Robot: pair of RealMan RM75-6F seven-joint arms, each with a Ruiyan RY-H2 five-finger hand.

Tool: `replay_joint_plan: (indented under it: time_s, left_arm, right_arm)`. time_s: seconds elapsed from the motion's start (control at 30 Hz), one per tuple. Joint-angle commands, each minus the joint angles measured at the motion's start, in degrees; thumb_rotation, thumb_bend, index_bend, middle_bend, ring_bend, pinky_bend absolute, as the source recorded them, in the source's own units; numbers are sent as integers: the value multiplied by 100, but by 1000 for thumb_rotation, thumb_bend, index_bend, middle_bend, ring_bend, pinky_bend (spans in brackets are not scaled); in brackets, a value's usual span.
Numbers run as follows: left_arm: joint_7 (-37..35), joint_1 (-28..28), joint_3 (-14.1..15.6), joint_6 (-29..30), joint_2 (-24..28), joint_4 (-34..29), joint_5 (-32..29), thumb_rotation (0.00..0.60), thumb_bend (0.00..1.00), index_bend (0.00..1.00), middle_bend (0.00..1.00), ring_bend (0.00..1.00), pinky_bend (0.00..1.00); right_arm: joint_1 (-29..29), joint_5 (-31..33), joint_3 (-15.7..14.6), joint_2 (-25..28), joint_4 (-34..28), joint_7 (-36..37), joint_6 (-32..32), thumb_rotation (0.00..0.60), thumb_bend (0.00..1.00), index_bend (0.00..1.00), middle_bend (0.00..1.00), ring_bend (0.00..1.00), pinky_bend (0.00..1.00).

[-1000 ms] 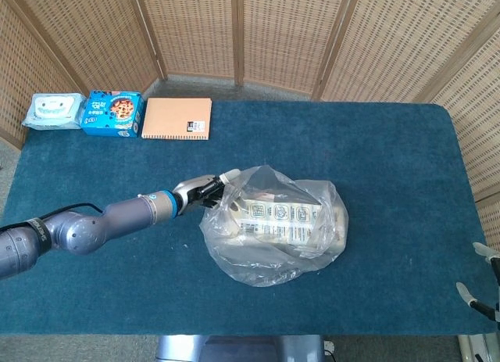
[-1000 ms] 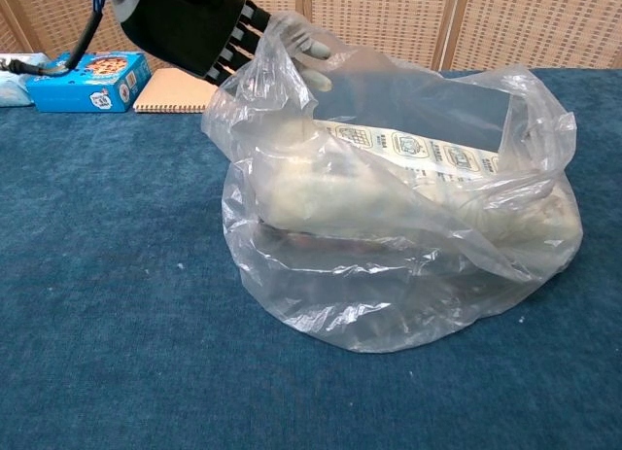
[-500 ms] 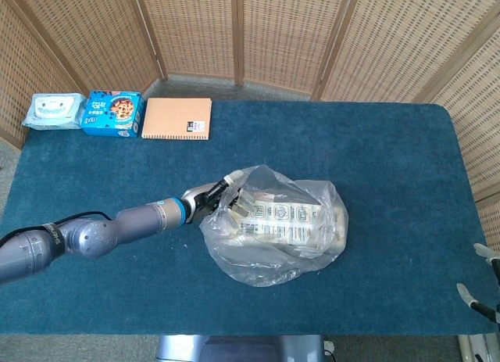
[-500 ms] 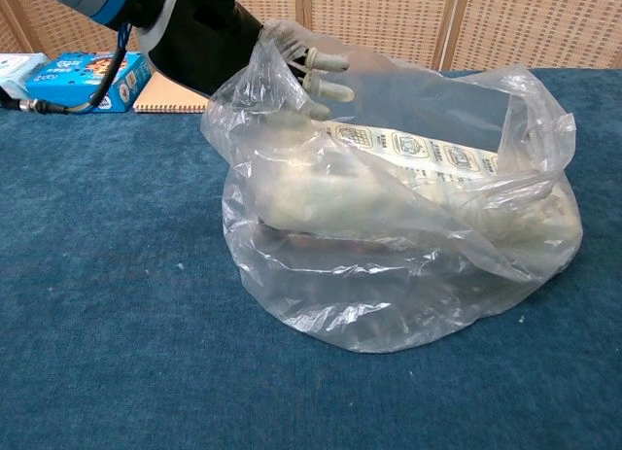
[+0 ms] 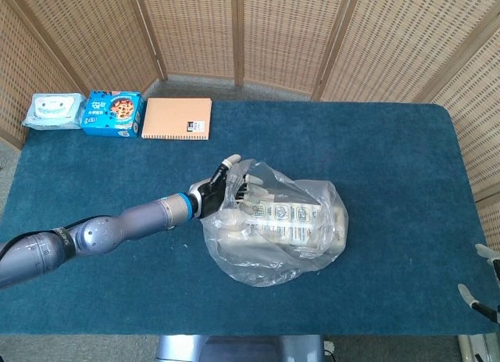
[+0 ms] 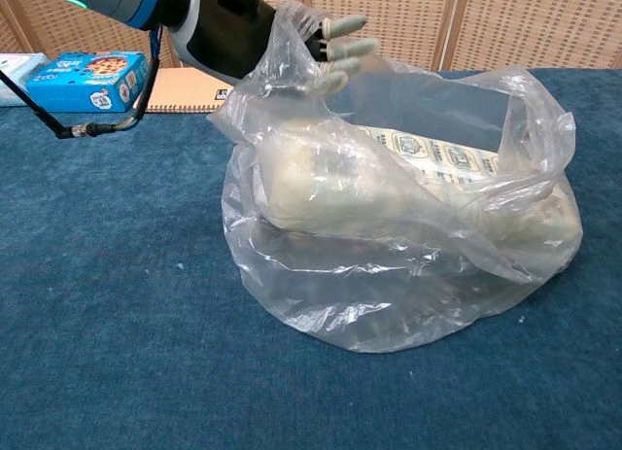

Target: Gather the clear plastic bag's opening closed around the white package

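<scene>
Your left hand (image 5: 221, 188) has pushed further in since a moment ago, fingers (image 6: 342, 50) spread past the bag (image 6: 408, 226) rim at its far-left edge, gripping nothing yet, package (image 5: 283, 219) inside, mid-table, mouth still gaping, so gathering's barely started.

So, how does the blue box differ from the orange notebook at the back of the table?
The blue box is blue with a printed picture and stands thicker; the orange notebook is plain orange-tan, flat and wider. The box lies left of the notebook. Both rest on the table near its far edge, untouched by any hand.
</scene>
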Motion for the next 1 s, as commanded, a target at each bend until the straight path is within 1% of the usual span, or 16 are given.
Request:
replay_joint_plan:
  time_s: [0.03,0.17,0.23,0.3,0.47,0.63,0.8,1.0]
  left_arm:
    - [-171,245,-239,156,-168,8,-170,0,309,344,439,499,612]
    - [-132,470,-423,304,-194,-62,-131,0,329,409,530,612,707]
    - [-108,554,-479,338,-165,-104,-114,0,336,459,589,674,765]
    - [-39,663,-552,364,-92,-191,-45,0,341,494,621,704,793]
    - [102,968,-795,387,48,-404,122,0,343,512,627,709,800]
    - [315,1285,-1056,429,126,-572,385,0,343,513,627,709,800]
    - [400,1390,-1121,408,177,-630,469,0,343,513,627,709,800]
    - [470,1467,-1295,422,222,-729,544,0,343,513,627,709,800]
  right_arm:
    - [6,-3,-1,0,1,-1,-11,600,243,212,305,353,362]
    - [27,-22,-7,4,-11,-10,-41,600,242,211,305,353,363]
    - [38,-24,-2,7,-17,-11,-53,598,242,211,305,353,363]
    - [71,-33,14,14,-28,-12,-75,598,242,212,305,353,362]
    - [198,-130,43,31,-79,-11,-138,600,243,211,305,353,362]
    - [476,-348,115,25,-166,25,-232,600,243,212,305,351,362]
    - [750,-495,232,-91,-175,155,-278,600,216,212,303,342,355]
    - [1137,-763,352,-350,-167,77,-311,598,179,212,294,328,343]
